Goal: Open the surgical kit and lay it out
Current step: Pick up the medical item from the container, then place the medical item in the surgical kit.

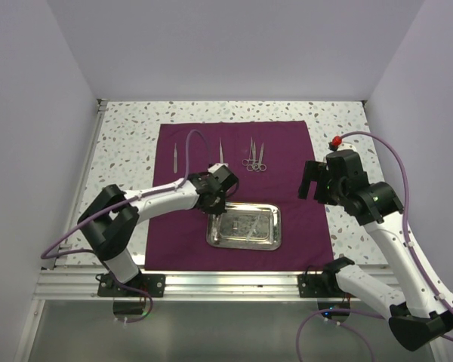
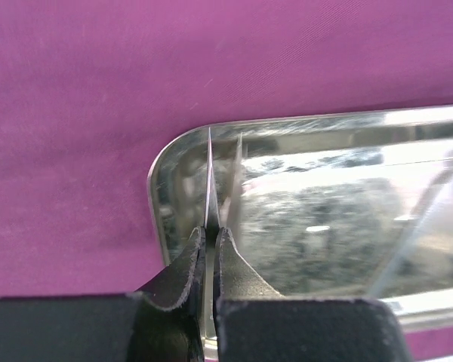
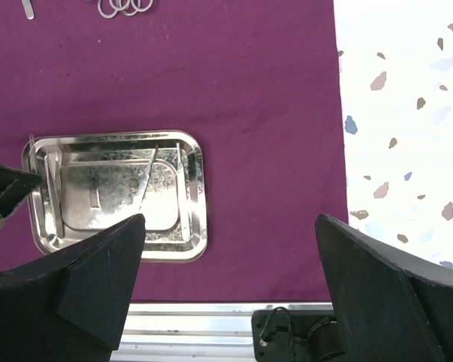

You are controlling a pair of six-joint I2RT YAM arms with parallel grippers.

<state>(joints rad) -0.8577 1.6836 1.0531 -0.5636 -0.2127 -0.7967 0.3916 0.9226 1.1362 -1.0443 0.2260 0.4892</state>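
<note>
Two grippers over dark purple cloth wrap.
Left gripper clamped thin silver instrument in shiny rectangular steel tray; right gripper gaped empty.

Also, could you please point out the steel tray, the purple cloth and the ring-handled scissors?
steel tray (image 1: 276, 226): top view, on its right rim.
purple cloth (image 1: 283, 151): top view, on a bare far-right patch.
ring-handled scissors (image 1: 254, 165): top view, on the ring handles.

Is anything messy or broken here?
Nothing is spilled or broken. The cloth lies flat and the scissors sit straight. Only one thin tool in the tray lies slanted.
</note>
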